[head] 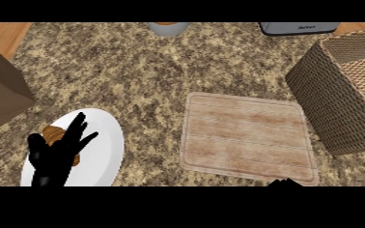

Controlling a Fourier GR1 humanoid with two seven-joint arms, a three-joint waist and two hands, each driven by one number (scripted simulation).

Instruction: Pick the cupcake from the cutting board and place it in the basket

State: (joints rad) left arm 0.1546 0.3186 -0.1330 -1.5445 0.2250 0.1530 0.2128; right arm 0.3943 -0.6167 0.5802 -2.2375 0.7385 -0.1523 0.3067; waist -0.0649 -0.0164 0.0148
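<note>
The wooden cutting board [246, 135] lies flat on the counter at centre right, and nothing rests on its top. A cupcake shows at the far edge of the view. The woven brown basket [335, 92] stands just right of the board; its opening is cut off by the view's right edge. My left hand [61, 149] is open at the lower left, fingers up, resting over a white plate [103, 145]. Only a dark tip of my right hand [285, 182] shows at the lower edge, just below the board's near right corner.
A brown food item [51, 134] lies on the white plate, partly behind my left hand. A brown box [10, 94] stands at the left edge. At the far edge sit the cupcake and a grey appliance [298, 28].
</note>
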